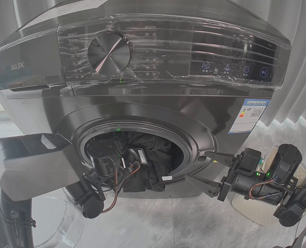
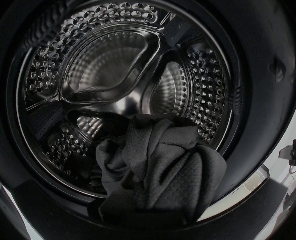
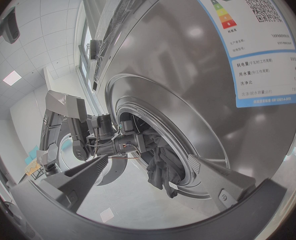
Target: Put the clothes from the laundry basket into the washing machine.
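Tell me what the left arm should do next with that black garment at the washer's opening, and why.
Probably ease the left arm a little deeper into the drum. The black garment hangs partly out over the opening's lower rim, while the drum behind it looks roomy.

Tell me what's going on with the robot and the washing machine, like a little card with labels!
washing machine: door open, swung to the robot's left
drum: shiny metal, mostly bare at the back
black garment: bunched on the front rim of the opening, part hanging outside
left arm: wrist inside the opening, next to the garment
right gripper: outside, to the right of the opening, fingers open, holding nothing
white basket: on the floor behind the right arm
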You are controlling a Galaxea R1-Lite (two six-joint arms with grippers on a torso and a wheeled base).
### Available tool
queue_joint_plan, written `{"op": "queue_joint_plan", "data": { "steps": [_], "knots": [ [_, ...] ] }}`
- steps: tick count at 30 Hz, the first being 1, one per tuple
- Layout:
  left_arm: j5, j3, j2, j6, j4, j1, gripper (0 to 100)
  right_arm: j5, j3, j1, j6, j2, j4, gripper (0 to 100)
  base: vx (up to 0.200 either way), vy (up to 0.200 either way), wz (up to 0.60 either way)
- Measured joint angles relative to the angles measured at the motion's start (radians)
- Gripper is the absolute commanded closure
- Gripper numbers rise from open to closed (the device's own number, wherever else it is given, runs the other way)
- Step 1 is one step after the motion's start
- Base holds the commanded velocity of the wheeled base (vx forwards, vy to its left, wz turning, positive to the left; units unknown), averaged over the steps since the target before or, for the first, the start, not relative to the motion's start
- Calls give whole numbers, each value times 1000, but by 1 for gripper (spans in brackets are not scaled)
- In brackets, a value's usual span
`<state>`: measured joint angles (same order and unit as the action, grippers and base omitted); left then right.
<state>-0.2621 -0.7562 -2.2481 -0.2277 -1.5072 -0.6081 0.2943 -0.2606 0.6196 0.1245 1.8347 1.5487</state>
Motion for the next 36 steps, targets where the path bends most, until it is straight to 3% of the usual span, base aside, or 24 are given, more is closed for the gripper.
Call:
{"op": "queue_joint_plan", "data": {
  "steps": [36],
  "knots": [
    [-4, -455, -220, 5, 228, 27, 100, 0, 1, 23, 0, 0, 0, 0, 0, 0, 0]
  ]
}}
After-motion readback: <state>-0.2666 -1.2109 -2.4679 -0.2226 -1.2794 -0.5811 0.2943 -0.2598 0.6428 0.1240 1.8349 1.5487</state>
